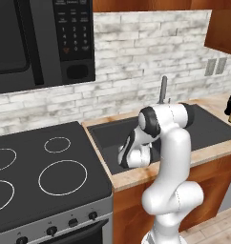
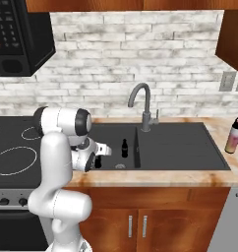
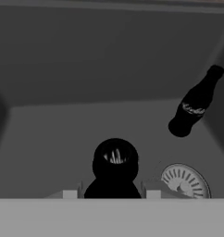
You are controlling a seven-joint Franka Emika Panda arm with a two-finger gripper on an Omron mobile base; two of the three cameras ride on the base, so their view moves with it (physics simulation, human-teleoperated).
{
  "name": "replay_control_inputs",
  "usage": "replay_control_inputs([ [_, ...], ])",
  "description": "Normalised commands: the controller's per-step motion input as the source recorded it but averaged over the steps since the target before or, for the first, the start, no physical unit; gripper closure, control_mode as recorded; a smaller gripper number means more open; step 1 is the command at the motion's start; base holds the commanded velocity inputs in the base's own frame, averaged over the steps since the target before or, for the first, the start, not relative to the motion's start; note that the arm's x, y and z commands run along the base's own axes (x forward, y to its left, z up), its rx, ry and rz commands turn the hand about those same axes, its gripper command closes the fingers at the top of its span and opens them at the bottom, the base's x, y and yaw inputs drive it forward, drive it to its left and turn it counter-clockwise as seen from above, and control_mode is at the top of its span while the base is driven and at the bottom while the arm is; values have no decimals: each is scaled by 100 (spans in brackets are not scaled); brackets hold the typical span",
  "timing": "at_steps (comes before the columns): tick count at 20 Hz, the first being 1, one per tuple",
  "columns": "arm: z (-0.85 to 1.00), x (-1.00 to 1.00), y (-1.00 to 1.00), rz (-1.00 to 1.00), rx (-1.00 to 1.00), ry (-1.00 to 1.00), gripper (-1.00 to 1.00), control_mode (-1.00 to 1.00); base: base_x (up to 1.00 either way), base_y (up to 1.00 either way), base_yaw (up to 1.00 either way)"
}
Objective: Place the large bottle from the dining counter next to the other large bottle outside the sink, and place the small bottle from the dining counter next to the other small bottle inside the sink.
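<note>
Between my fingertips [image 3: 112, 193], pinched on its body, stands the small bottle [image 3: 115, 166]: light, rigid, likely slick glass, best gripped low.

A wall of whitewashed grey brick [image 2: 140, 59] is running across the upper half of both base views. A black microwave with a keypad [image 1: 41, 43] is hanging at the upper left of the left base view, and brown wooden upper cabinets [image 2: 231, 34] are showing at the upper right. A black glass cooktop with white ring marks [image 1: 41, 176] is lying at the lower left, above a steel oven front with dark knobs [image 1: 60, 228]. Light wooden countertop [image 2: 155, 178] is edging the middle, over reddish wooden cabinet doors with steel handles [image 2: 135, 224]. Grey wall outlets [image 2: 228, 81] are sitting at the right edge. Pale wooden flooring [image 1: 217, 228] is showing at the lower right.
</note>
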Motion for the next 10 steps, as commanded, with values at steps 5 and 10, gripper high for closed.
replay_control_inputs([
  [5,0,40,-8,0,0,0,100,-100,0,0,0],
  [10,0,35,-7,0,0,-2,100,-100,0,0,0],
])
